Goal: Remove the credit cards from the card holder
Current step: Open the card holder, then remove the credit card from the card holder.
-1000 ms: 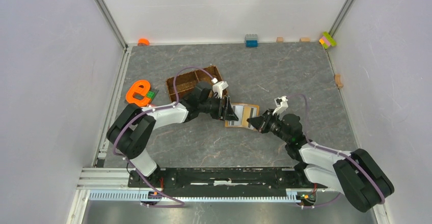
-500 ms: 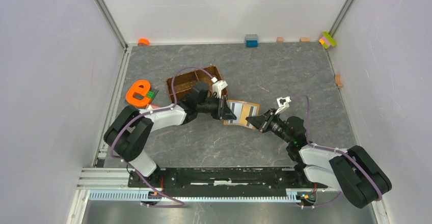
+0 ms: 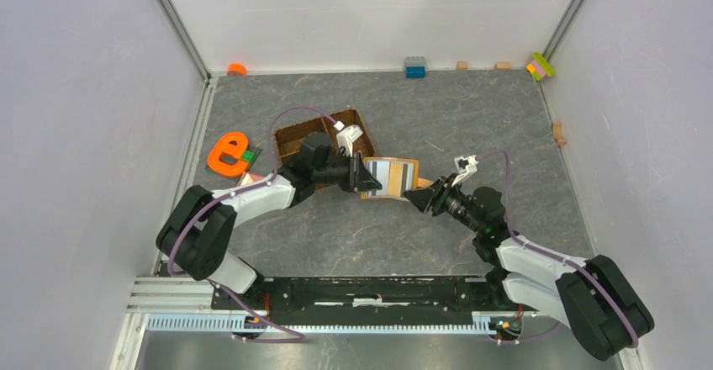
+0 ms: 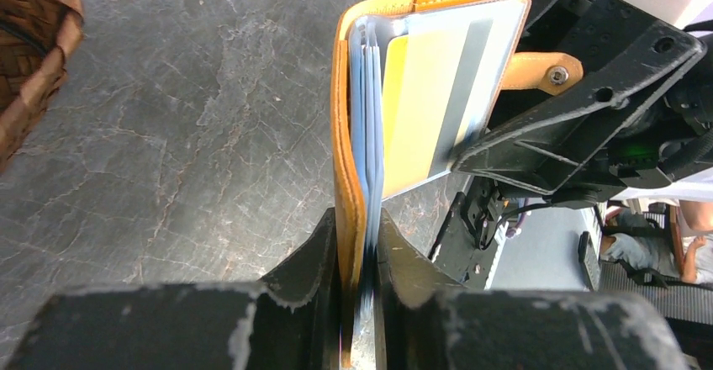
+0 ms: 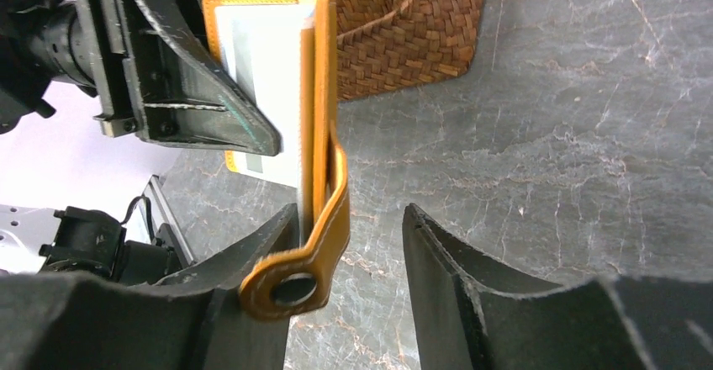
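Observation:
The orange card holder (image 3: 392, 172) is lifted off the table, open, between the two grippers. My left gripper (image 3: 363, 177) is shut on its cover and pale blue lining (image 4: 349, 134), jaws pinched tight (image 4: 357, 244). A pale beige credit card (image 4: 429, 101) with a grey stripe sits in a slot; it shows in the left wrist view. My right gripper (image 3: 418, 195) is open (image 5: 349, 235). The snap tab (image 5: 307, 256) hangs between its jaws, against the left finger; the right finger stands apart.
The brown woven tray (image 3: 324, 133) lies just behind the left gripper, also in the right wrist view (image 5: 395, 17). An orange e-shaped toy (image 3: 227, 153) lies at the left. A blue brick (image 3: 414, 67) and small coloured bricks (image 3: 541, 66) line the back wall.
The left gripper has lifted the card holder higher off the table. The right gripper has followed it upward, staying at the tab end.

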